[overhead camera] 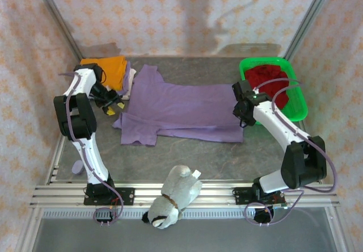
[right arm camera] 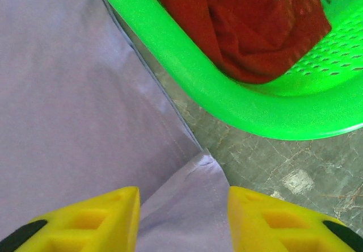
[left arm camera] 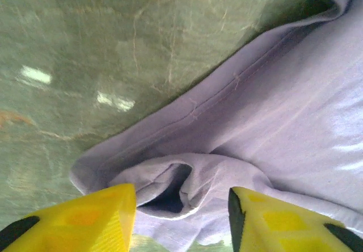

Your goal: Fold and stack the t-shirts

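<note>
1. Yellow fingers [left arm camera: 96, 221] of the left gripper [left arm camera: 181, 209] sit right up against the lens. They are spread apart with nothing pinched, so that hand is released.
2. Between those fingers lies a rumpled fold of the lavender-purple t-shirt [left arm camera: 295, 121], with a dark opening in it. A stitched hem runs diagonally across the mottled grey table [left arm camera: 113, 47].
3. Over to the right gripper [right arm camera: 182, 212]: its jaws are parted too, poised above the shirt's bottom corner. The cloth lies flat and loose beneath, so this hand is released as well.
4. Just beyond that corner, the green basket [right arm camera: 187, 70] curves past, close to the shirt's edge.
5. Inside the basket, the dark red t-shirt [right arm camera: 249, 30] lies crumpled in a heap.
6. From above, the purple shirt is spread across the middle of the table. Its sleeves are at the left arm's end and its hem at the right arm's end, and the near long edge looks doubled over.
7. At the back left corner, the orange t-shirt [overhead camera: 108, 69] sits folded, just behind the left gripper.
8. Down at the near edge, a grey-and-white plush toy [overhead camera: 173, 198] lies across the rail between the two arm bases.
</note>
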Motion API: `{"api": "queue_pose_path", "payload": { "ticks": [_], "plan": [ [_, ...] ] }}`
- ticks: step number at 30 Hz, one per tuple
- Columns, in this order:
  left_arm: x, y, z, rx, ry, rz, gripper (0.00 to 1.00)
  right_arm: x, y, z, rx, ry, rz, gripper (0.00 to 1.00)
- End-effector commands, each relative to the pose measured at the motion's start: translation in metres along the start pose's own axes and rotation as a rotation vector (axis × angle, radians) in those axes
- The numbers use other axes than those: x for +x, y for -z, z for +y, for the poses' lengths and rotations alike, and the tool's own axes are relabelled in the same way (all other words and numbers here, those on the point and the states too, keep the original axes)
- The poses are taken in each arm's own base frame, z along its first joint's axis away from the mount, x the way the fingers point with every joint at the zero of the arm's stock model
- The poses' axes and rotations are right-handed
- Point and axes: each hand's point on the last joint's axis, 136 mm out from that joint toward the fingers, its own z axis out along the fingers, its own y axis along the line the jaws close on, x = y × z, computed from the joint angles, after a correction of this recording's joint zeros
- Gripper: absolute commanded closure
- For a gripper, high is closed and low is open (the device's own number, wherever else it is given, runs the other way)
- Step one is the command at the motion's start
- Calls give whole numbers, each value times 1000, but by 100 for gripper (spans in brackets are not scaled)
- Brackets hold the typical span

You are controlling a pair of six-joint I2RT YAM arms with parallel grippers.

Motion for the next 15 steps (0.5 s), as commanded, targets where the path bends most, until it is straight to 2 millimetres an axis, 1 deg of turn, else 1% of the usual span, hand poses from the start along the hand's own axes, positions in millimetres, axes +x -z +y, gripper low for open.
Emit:
{"api": "queue_pose_path", "payload": {
  "ticks": [1,2,4,6,8,9,10,15],
  "plan": [
    [3,30,-4,-5,-25,-77,45,-11,27,-13,16,13,-49,53],
    [4,33,-4,-4,-33,-84,43,-12,32,-13,8,16,-56,50],
    [8,39,-3,-10,-43,-101,39,-13,41,-15,-9,19,-67,49],
    [13,45,-2,-8,-54,-117,36,-13,49,-16,-31,19,-75,46],
    [20,46,1,-8,-58,-114,36,-11,55,-15,-53,19,-73,45],
    [27,52,2,-3,-66,-120,36,-10,59,-13,-66,23,-68,45],
    [32,53,4,-5,-69,-115,36,-8,60,-13,-73,25,-64,45],
    [57,49,19,-15,-76,-105,36,8,65,-4,-109,37,-21,44]
  ]
}}
